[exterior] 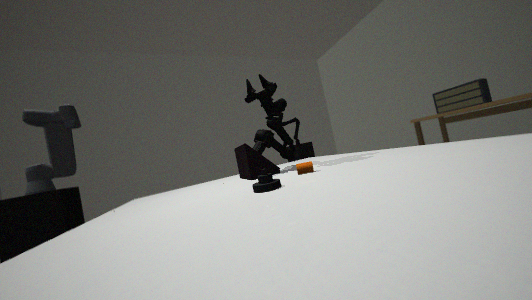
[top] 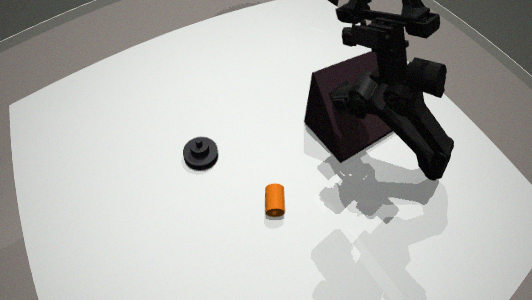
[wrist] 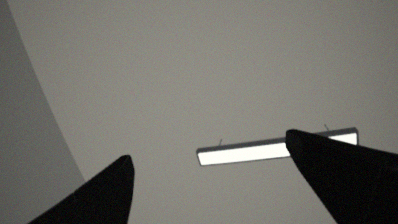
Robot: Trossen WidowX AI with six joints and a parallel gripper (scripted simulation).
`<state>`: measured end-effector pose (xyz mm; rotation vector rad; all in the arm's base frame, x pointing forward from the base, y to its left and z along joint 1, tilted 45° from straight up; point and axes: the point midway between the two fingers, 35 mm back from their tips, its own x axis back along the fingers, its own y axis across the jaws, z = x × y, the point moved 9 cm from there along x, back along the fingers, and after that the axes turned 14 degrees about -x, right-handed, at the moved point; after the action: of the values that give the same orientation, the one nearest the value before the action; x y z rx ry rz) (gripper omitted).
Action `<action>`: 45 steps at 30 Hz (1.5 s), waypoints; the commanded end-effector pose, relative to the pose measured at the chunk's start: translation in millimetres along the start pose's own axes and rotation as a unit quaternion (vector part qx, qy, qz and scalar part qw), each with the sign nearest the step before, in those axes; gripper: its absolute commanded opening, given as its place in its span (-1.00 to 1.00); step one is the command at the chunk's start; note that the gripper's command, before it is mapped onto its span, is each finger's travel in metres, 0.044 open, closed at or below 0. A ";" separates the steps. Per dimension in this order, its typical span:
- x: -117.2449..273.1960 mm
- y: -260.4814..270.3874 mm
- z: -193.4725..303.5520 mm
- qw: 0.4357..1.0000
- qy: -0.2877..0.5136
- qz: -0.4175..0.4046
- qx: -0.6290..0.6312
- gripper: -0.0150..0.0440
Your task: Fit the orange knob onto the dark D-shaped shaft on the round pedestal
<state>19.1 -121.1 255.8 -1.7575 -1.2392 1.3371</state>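
Note:
The orange knob lies on its side on the white table. Its end with the hole faces the near side in the top view; the hole's flat side is too small to make out. The round dark pedestal stands left of the knob and farther back in the top view. The dark shaft sticks up from its middle, with nothing on it. My gripper is open and empty, raised high above the table and pointing up, well away from knob and pedestal.
A dark wedge-shaped block stands beside the arm, right of the pedestal and behind the knob in the top view. A grey robot arm on a black stand and a wooden bench are in the background.

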 end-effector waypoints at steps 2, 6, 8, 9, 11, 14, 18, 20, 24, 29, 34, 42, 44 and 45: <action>-2.7 3.6 -3.9 0.999 -0.013 -0.024 -0.029 1.00; -13.2 26.6 -27.6 0.963 -0.060 -0.176 -0.194 1.00; -15.1 39.4 -40.3 0.924 -0.061 -0.260 -0.274 1.00; -15.2 45.8 -46.7 0.899 -0.056 -0.302 -0.312 1.00; -13.6 58.7 -59.3 0.841 -0.032 -0.385 -0.380 1.00; -9.8 71.0 -71.5 0.773 0.008 -0.461 -0.436 1.00; -2.6 84.9 -85.3 0.684 0.075 -0.539 -0.486 1.00; 2.0 91.5 -92.0 0.636 0.116 -0.573 -0.504 1.00; 13.1 103.8 -104.7 0.536 0.212 -0.626 -0.526 1.00; 30.0 117.4 -119.2 0.410 0.352 -0.658 -0.524 1.00; 49.5 128.5 -132.1 0.293 0.506 -0.647 -0.490 1.00; 84.5 141.1 -149.4 0.144 0.748 -0.524 -0.381 1.00; 93.7 143.4 -153.2 0.117 0.802 -0.473 -0.346 1.00; 98.4 144.4 -155.1 0.105 0.827 -0.444 -0.327 1.00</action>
<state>189.5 -110.4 162.0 -0.7772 -1.6292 -1.6616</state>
